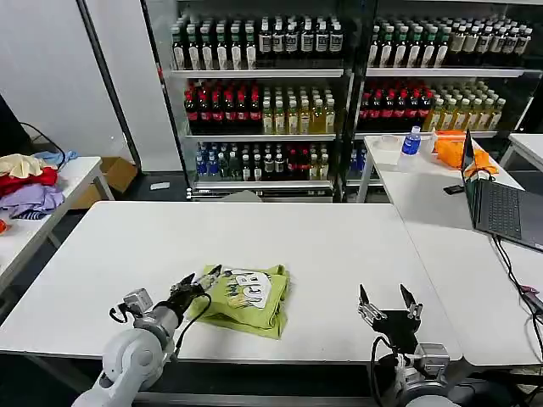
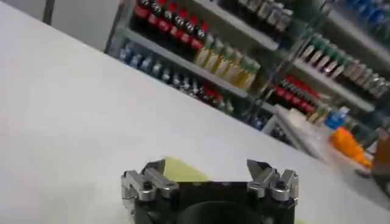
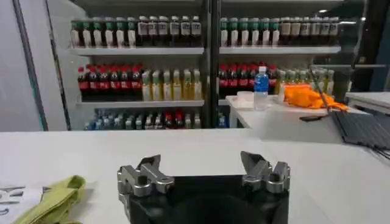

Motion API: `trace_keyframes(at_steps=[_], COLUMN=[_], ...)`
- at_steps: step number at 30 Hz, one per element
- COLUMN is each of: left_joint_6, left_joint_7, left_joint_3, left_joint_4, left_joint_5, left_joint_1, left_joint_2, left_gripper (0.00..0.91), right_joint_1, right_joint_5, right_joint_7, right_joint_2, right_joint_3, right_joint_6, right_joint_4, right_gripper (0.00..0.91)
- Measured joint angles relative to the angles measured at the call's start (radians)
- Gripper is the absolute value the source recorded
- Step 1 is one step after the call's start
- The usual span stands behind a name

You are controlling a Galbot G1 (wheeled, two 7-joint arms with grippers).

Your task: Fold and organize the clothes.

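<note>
Lime T-shirt (image 1: 248,297) folded on white table (image 1: 127,254), left tool (image 1: 202,277) open beside it

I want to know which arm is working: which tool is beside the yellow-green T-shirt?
The left tool, open at the left edge of the folded T-shirt. The right tool, also open, stands apart over bare table.

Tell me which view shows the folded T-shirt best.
The head view: the T-shirt lies whole, folded, white graphic up. The left wrist view catches a yellow-green sliver behind the gripper; the right wrist view shows one edge.
</note>
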Motion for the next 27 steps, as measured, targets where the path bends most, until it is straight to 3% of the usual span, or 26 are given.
trace_keyframes(at_steps=[16,17,18,19,20,22,23,27], left_joint_6=[0.1,0.103,0.106,0.108,0.11,0.114,0.116,0.116], left_joint_7=[0.035,0.037,0.037,0.038,0.04,0.044,0.044,0.043], left_joint_3=[-0.023,-0.024,-0.024,-0.024,-0.022,-0.018,-0.018,-0.018], left_joint_4=[0.077,0.077,0.077,0.076,0.075,0.075,0.078,0.093], left_joint_5=[-0.052,-0.057,-0.064,-0.072,-0.08,-0.093,-0.1,-0.124], left_joint_1=[-0.003,-0.002,-0.001,0.0,0.001,0.001,-0.001,-0.01], left_joint_2=[-0.004,-0.006,-0.009,-0.012,-0.016,-0.024,-0.028,-0.048], left_gripper=[0.897,0.695,0.584,0.262,0.171,0.101,0.02,0.02], right_joint_1=[-0.024,-0.027,-0.031,-0.034,-0.036,-0.042,-0.045,-0.056], right_joint_5=[0.001,0.001,0.002,0.002,0.002,0.002,0.002,0.001], right_joint_7=[-0.001,-0.001,-0.001,-0.001,-0.001,0.0,0.001,0.002], right_joint_2=[0.007,0.007,0.007,0.008,0.009,0.012,0.014,0.02], right_joint_3=[0.033,0.036,0.038,0.039,0.04,0.041,0.041,0.044], right_joint_6=[-0.008,-0.009,-0.009,-0.01,-0.01,-0.01,-0.01,-0.007], right_joint_4=[0.031,0.034,0.038,0.042,0.044,0.047,0.049,0.059], right_gripper=[0.907,0.907,0.907,0.907,0.907,0.907,0.907,0.907])
